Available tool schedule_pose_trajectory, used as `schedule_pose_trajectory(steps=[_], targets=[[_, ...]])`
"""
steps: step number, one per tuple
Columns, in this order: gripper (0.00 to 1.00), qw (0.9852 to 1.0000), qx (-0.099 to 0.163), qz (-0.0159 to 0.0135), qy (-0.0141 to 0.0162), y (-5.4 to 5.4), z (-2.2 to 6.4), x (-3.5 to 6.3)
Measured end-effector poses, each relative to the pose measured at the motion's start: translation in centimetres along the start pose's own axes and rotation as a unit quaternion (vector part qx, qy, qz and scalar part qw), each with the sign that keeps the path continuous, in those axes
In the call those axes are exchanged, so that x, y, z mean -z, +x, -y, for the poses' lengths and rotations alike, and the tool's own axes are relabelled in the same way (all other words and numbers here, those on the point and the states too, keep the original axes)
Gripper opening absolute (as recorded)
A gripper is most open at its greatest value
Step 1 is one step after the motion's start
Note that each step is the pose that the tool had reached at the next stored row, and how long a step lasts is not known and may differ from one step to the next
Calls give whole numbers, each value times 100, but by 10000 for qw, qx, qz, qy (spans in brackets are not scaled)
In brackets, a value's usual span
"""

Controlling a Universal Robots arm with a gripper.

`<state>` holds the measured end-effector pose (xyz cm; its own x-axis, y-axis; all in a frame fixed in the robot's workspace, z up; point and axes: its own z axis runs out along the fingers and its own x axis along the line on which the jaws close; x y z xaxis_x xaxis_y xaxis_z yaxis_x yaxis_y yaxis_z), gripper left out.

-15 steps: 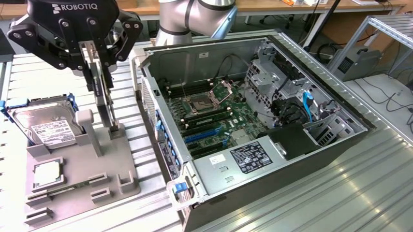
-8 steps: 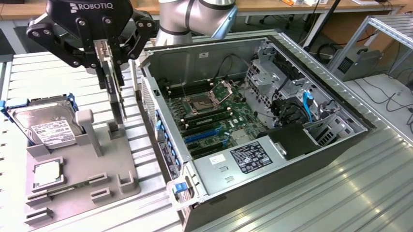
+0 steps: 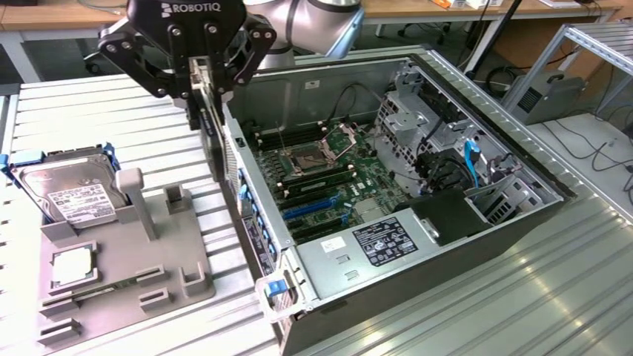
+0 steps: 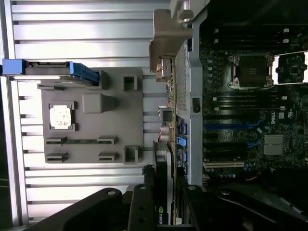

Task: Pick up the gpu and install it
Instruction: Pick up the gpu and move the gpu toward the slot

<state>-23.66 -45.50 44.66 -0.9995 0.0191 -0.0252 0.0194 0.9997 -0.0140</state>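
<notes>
The gpu (image 3: pixel 210 126) is a thin black card seen edge-on, hanging upright from my gripper (image 3: pixel 207 93), which is shut on its upper edge. It hovers above the table just outside the open computer case's (image 3: pixel 296 259) near side wall, between that wall and the grey fixture (image 3: pixel 118 245). In the wrist view the gpu (image 4: pixel 163 163) runs away from my gripper (image 4: pixel 163 204), and its silver bracket (image 4: pixel 169 36) is at the far end, beside the case wall. The motherboard (image 3: pixel 327 178) with its blue slots (image 3: pixel 308 210) lies inside the case.
A hard drive (image 3: pixel 61 189) in a blue frame stands at the back of the grey fixture, and a small square silver chip (image 3: pixel 71 267) sits in a pocket near it. The case's drive cage (image 3: pixel 416 119) and power supply (image 3: pixel 381 245) border the motherboard.
</notes>
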Motion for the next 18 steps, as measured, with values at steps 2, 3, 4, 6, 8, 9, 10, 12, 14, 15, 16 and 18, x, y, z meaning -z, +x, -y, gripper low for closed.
schedule_pose_trajectory(steps=[2, 3, 4, 6, 8, 9, 10, 12, 14, 15, 16, 18], targets=[[27, 10000, 2, 0, 0, -76, -1, -2], [27, 10000, 3, 0, 0, -109, -2, -2], [27, 10000, 4, 0, 0, -148, -3, -3], [27, 10000, 6, 0, 0, -216, -4, -6], [27, 10000, 8, 0, 0, -308, -6, -8], [27, 10000, 9, 0, 0, -346, -7, -8], [27, 10000, 9, 0, 0, -376, -8, -9], [27, 10000, 11, 0, 0, -453, -9, -11], [27, 10000, 11, 0, -1, -527, -11, -13], [27, 10000, 12, 0, -1, -562, -11, -14], [27, 10000, 12, 0, 0, -600, -12, -15], [27, 10000, 13, 0, 0, -664, -14, -16]])
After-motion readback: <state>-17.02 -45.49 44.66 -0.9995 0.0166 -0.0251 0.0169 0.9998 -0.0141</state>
